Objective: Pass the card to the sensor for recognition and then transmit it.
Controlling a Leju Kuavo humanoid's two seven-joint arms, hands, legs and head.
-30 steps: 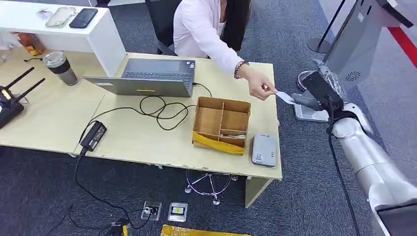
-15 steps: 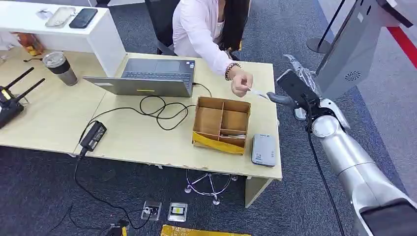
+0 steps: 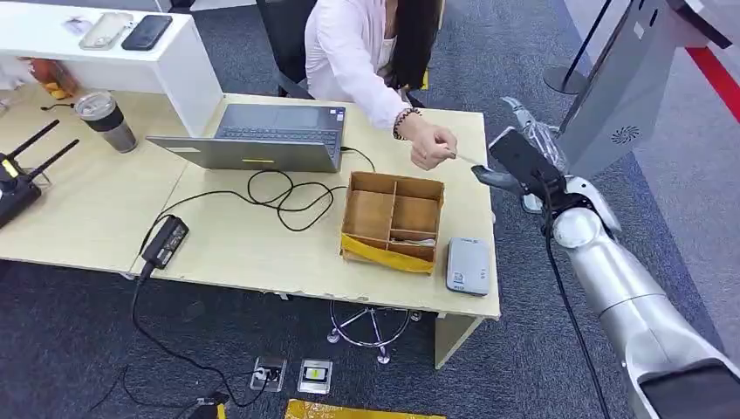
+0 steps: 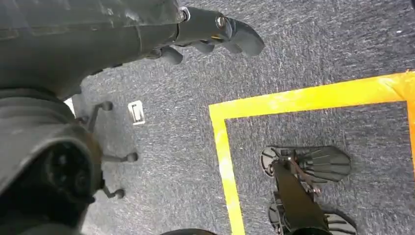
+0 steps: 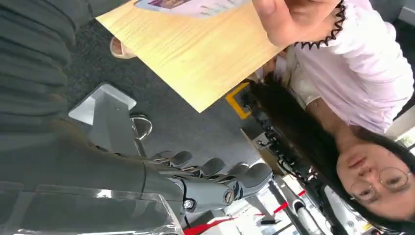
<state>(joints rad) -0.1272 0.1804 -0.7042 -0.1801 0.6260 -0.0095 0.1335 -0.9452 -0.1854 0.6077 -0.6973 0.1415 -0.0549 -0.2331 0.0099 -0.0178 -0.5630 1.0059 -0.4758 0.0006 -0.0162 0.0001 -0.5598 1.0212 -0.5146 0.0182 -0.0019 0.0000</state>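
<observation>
Since the earlier frame your right hand [image 3: 515, 161] shifted toward the desk; right of centre, the person's hand [image 3: 430, 146] pinches the card [image 5: 191, 7]; your fingers [image 5: 215, 169] spread, holding nothing.

desk top [image 3: 262, 244]: pale wood-grain laminate, matt and smooth; divided box [image 3: 393, 220] on it looks like plain brown cardboard, with a grey plastic sensor [image 3: 469, 266] beside it, slightly satin. right arm [image 3: 641, 305] is brushed silver metal with a soft sheen, its right hand [image 5: 215, 188] dark grey moulded plastic; card [image 5: 191, 6] glossy, printed. floor [image 4: 313, 44]: rough grey carpet with shiny yellow tape [image 4: 303, 98].
</observation>
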